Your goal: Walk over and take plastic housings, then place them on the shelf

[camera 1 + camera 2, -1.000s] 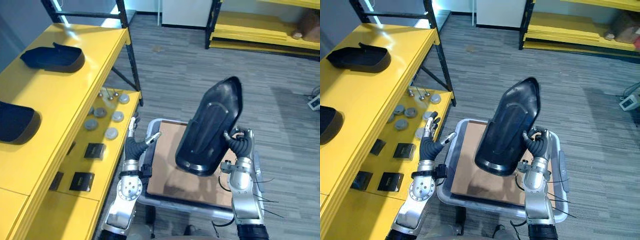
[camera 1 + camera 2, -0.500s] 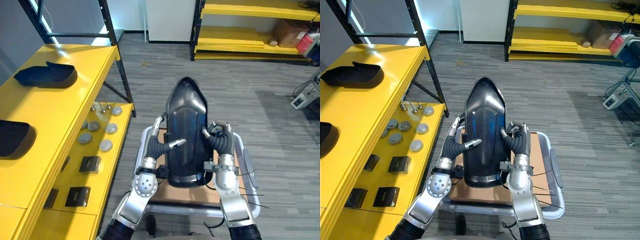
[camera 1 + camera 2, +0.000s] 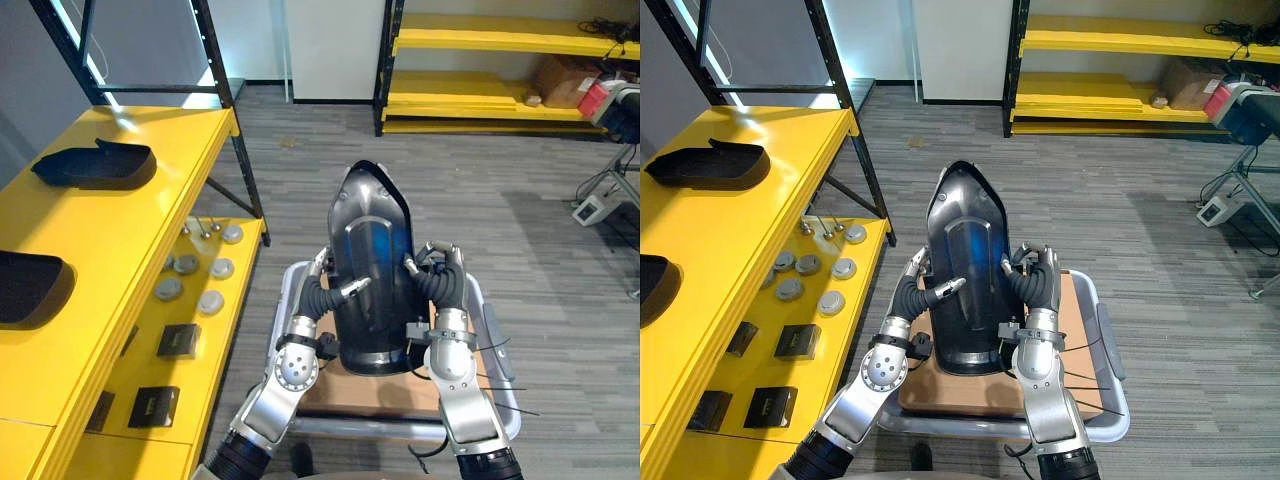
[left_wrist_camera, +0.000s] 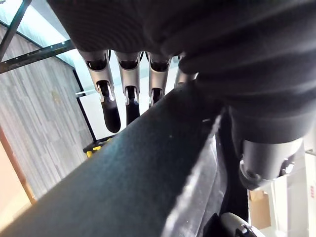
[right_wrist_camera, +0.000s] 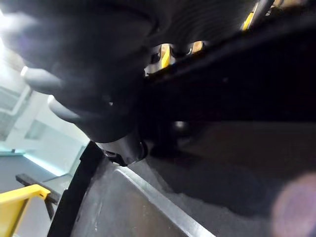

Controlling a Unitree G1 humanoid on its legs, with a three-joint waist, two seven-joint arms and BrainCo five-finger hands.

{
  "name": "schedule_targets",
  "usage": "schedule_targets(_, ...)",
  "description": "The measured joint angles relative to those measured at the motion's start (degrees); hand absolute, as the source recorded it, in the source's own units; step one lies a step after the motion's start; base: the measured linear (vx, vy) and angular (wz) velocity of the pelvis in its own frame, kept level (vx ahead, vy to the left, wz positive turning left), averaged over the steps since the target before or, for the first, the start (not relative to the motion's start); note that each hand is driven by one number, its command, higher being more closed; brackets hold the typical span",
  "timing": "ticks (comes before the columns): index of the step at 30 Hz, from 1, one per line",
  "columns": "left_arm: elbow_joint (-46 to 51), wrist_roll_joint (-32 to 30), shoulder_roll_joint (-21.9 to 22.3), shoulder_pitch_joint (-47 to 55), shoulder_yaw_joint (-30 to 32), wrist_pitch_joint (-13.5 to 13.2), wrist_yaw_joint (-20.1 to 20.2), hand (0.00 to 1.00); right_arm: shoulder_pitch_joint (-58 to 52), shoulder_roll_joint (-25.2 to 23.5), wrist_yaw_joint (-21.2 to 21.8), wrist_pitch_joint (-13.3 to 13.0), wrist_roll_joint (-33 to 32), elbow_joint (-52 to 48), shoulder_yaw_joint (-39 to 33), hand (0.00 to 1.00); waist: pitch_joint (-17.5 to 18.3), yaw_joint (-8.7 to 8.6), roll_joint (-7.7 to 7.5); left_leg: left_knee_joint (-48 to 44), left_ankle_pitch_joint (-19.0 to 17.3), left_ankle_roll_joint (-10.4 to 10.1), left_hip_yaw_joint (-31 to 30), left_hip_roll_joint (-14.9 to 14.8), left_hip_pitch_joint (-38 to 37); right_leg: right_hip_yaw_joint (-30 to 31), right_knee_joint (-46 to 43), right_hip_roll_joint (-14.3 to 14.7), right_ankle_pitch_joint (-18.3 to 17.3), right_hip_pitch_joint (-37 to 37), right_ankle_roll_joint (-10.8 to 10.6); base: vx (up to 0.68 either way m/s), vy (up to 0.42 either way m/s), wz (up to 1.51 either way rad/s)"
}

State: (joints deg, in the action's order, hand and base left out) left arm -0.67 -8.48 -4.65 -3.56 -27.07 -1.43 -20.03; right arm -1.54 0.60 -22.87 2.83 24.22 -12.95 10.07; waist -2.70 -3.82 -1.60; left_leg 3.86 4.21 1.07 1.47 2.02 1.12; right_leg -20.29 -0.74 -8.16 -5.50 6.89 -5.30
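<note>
To my left: the yellow shelf (image 3: 130,230), the biggest thing around and where this load goes; its top level is bare between the two pieces already lying there.
Below me: a grey cart (image 3: 370,427) with a brown board (image 3: 1080,330) on it.
Black housing (image 3: 368,250): held up over the cart between both my hands. Its long axis runs straight away from me, narrow tip far, broad end near, hollow side facing me.
Far housing (image 3: 95,165): lying at the shelf's far end.
Near housing (image 3: 30,290): lying closer, well apart from the far one.
Left hand (image 3: 322,300): thumb laid across the hollow face, fingers behind the left edge, so pinching the black housing.
Right hand (image 3: 440,290): fingers curled over the right edge, gripping it.
What the move turns on: the shelf lies to the left of the black housing, well apart, and my left hand is the nearer one. I judge I must turn that way before setting down.
Change: a second ago my right hand carried it alone, leaning rightward, with my left hand open and apart. Now both hold it straight. The whole view has swung too, from my own moving.
</note>
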Motion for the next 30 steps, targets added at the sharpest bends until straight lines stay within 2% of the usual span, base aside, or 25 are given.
schedule_targets(2, -0.6, 1.86, 0.08, -0.03, -0.3, 0.0, 0.03, 1.0, -0.02, -0.01, -0.1, 0.0, -0.05, -0.5, 0.22, 1.0, 0.01, -0.2, 0.01, 0.02, 0.07, 0.04, -0.01, 0.0, -0.01, 0.01, -0.04, -0.02, 0.0, -0.02, 0.0, 0.0, 0.0, 0.0)
schedule_targets(3, -0.82, 2.4, 0.12, -0.03, -0.35, -0.01, 0.03, 1.0, -0.11, -0.01, -0.4, 0.0, -0.05, -1.02, 0.52, 0.0, 0.01, -0.27, 0.01, 0.05, 0.11, 0.03, -0.01, 0.0, -0.01, 0.02, -0.05, -0.02, 0.0, -0.03, 0.0, 0.0, 0.0, 0.0)
schedule_targets(10, -2.05, 3.98, 0.09, 0.0, 0.12, -0.02, 0.03, 1.0, -0.26, -0.21, -0.14, -0.71, -2.51, -2.07, 1.93, 0.0, 0.03, -0.27, 0.0, 0.17, 0.15, 0.02, 0.02, -0.02, -0.36, 0.11, -0.1, -0.04, 0.0, -0.14, 0.01, 0.0, 0.0, 0.0)
schedule_targets(15, -2.18, 4.5, 0.02, 0.33, 3.13, -0.01, 1.17, 1.0, -0.15, 1.06, 4.54, -2.97, -8.29, -2.07, 2.33, 0.0, 0.04, -0.24, -0.01, 0.19, 0.15, 0.02, 0.12, -0.04, -0.41, 0.22, -0.1, -0.02, 0.01, -0.17, 0.02, 0.0, 0.0, 0.0)
schedule_targets(19, -0.44, 4.49, -0.12, 1.72, 7.49, -0.03, 2.42, 1.0, 1.44, 5.87, 10.64, -5.92, -16.71, -2.19, 3.31, 0.0, 0.04, -0.28, -0.01, 0.2, 0.14, 0.02, 0.36, -0.11, -0.57, 0.55, -0.09, 0.01, 0.12, -0.15, 0.14, 0.0, 0.0, -0.02)
schedule_targets(22, 0.33, 4.46, -0.18, 3.21, 9.6, -0.03, 2.61, 1.0, 3.18, 8.74, 14.44, -8.99, -23.28, -7.98, 1.87, 0.0, 0.03, -0.1, -0.02, 0.23, 0.14, 0.01, 0.43, -0.24, -0.82, 0.66, -0.1, -0.02, 0.16, 0.01, 0.2, 0.0, 0.0, -0.02)
schedule_targets(26, 1.63, 4.44, 0.02, 5.23, 12.69, -0.04, 2.75, 1.0, 5.78, 8.36, 16.94, -13.96, -29.04, -13.87, -5.83, 0.0, 0.02, -0.15, -0.03, 0.23, 0.14, 0.01, 0.59, -0.34, -1.16, 0.77, -0.13, 0.02, 0.22, 0.28, 0.28, 0.0, 0.0, 0.0)
schedule_targets(28, 3.32, 4.46, 0.12, 5.89, 14.29, -0.07, 2.77, 1.0, 5.74, 7.1, 16.81, -14.97, -31.57, -14.97, -11.45, 0.0, 0.01, -0.27, -0.05, 0.22, 0.14, 0.01, 0.61, -0.34, -1.17, 0.76, -0.15, 0.02, 0.23, 0.29, 0.29, 0.0, 0.0, 0.0)
schedule_targets(30, 5.32, 4.57, 0.86, 6.82, 16.69, -0.46, 2.67, 1.0, 5.09, 4.25, 15.34, -15.87, -34.17, -15.09, -20.5, 0.0, 0.01, -0.43, -0.05, 0.22, 0.14, 0.01, 0.65, -0.33, -1.18, 0.75, -0.15, 0.0, 0.24, 0.3, 0.3, 0.0, 0.0, 0.0)
